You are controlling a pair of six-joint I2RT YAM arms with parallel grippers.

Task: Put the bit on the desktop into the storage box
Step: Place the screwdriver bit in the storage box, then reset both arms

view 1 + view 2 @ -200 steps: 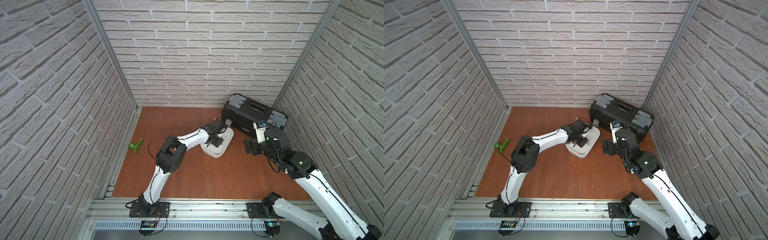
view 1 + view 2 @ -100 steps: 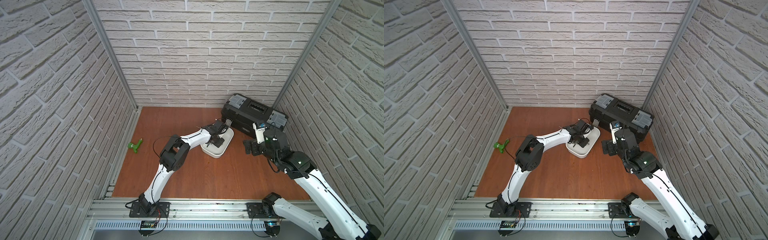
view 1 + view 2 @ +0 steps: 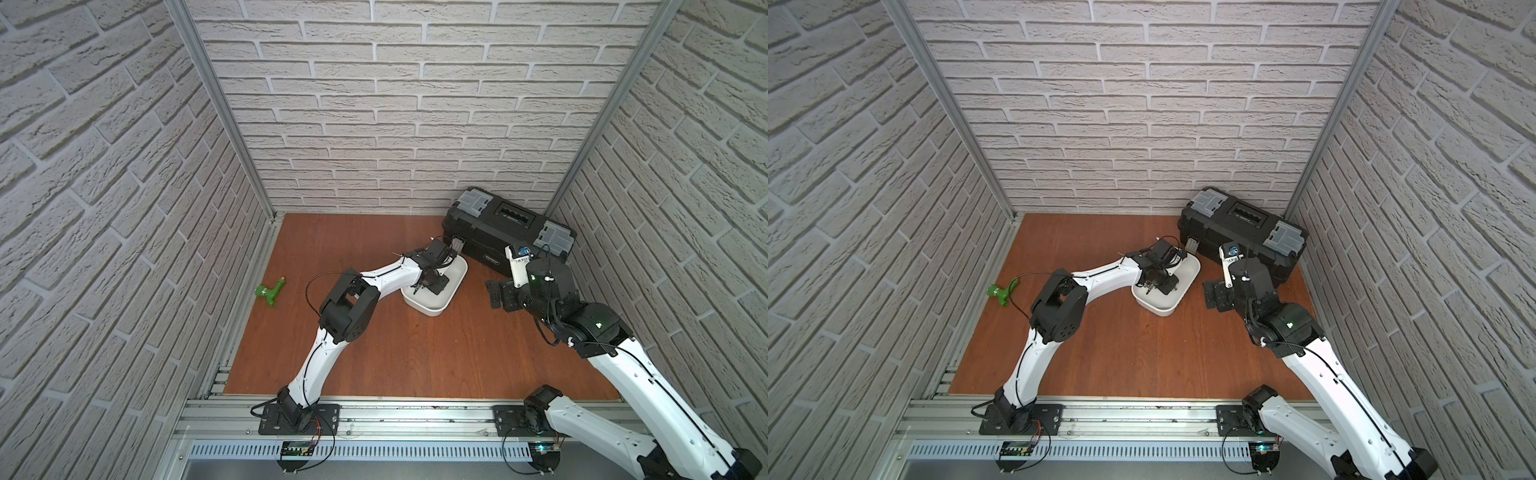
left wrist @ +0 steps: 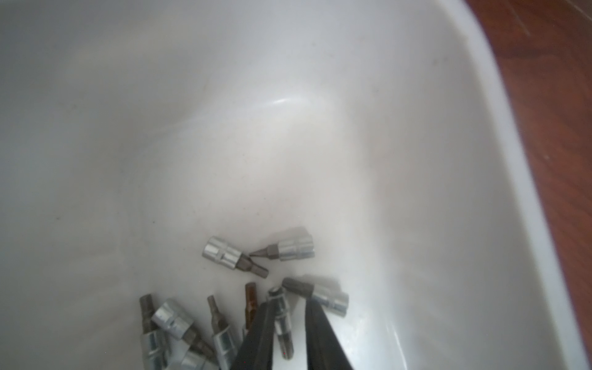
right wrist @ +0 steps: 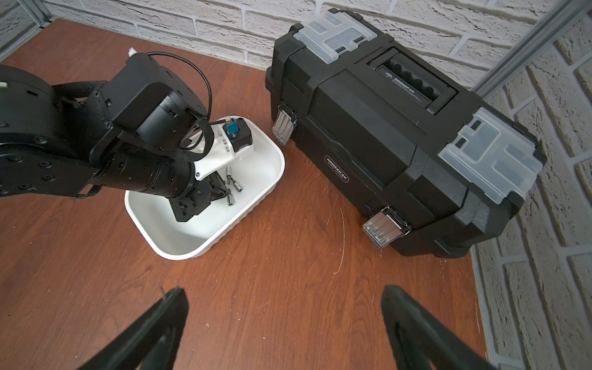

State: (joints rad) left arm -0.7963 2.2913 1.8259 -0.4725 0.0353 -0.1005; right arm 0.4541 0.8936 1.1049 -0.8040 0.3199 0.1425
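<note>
The reddish wood-grain counter carries a black toolbox with grey lid compartments at the far right corner, lid closed. The right hand hovers above bare counter just near of the toolbox, its fingers spread wide with nothing between them. The white storage box sits just left of the toolbox, apart from it. The left hand reaches down inside it. A green T-handle tool lies far off by the left wall. In the left wrist view, the bit lies between this hand's fingers, which stand slightly parted, a gap showing on one side. Other bits lie scattered on the box floor close by.
</note>
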